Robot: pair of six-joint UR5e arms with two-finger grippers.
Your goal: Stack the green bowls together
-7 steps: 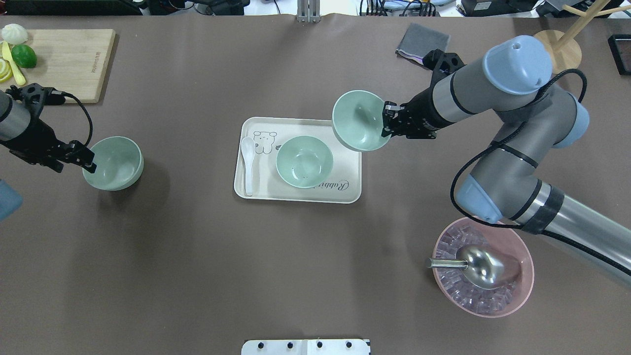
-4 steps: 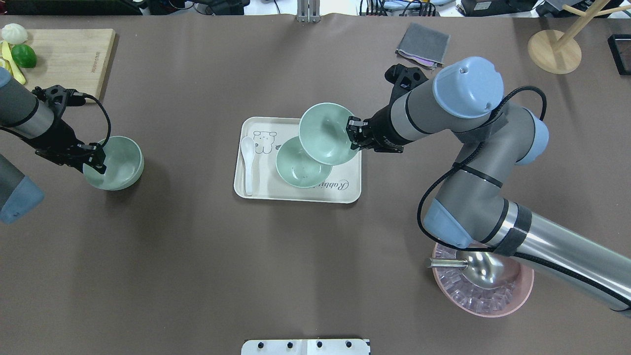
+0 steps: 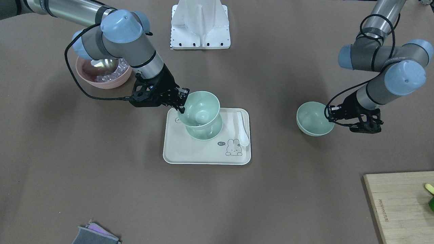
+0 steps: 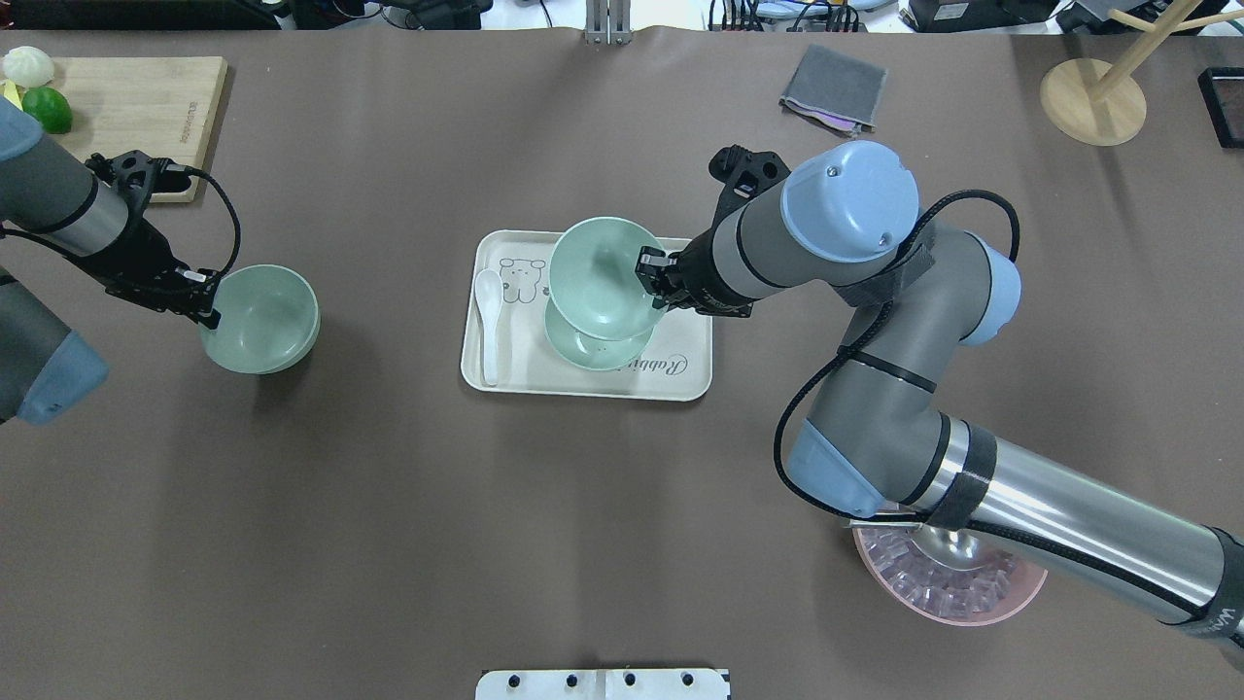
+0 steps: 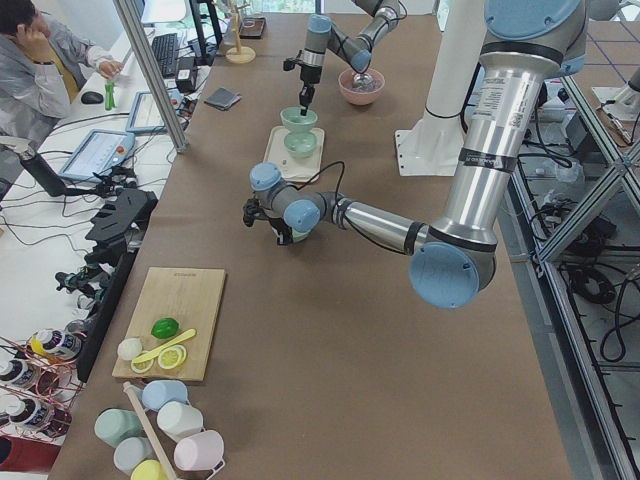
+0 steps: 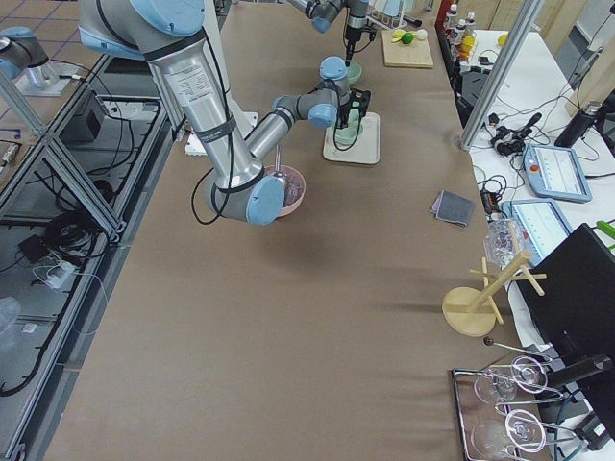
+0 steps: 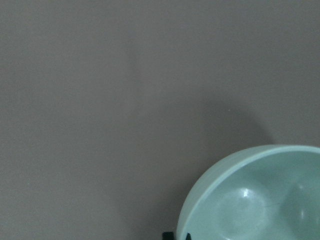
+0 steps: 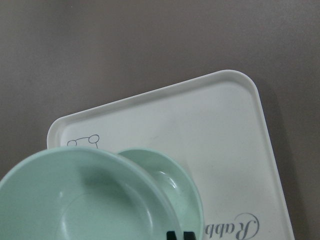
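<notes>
Right gripper (image 4: 653, 282): jaws pinching the rim of the upper green bowl (image 4: 601, 261). Holds that bowl mouth-up and slightly tilted over the lower green bowl (image 4: 595, 348). Contact between the two: not discernible. Lower green bowl upright on the cream rabbit-print tray (image 4: 680, 379) at the tabletop's centre, beside a white soup spoon (image 4: 489, 326) lying along the tray's left side.

Left gripper (image 4: 208, 303): jaws pinching the rim of the third green bowl (image 4: 270, 321), mouth-up, toward the tabletop's left edge, well apart from the tray. Cannot tell whether resting on the surface or hanging just clear.

Pink bowl (image 3: 112, 81) with metal scoop (image 3: 101, 63) toward the right end of the robot-side edge. Bamboo cutting board (image 4: 146, 107) at the far left corner.
</notes>
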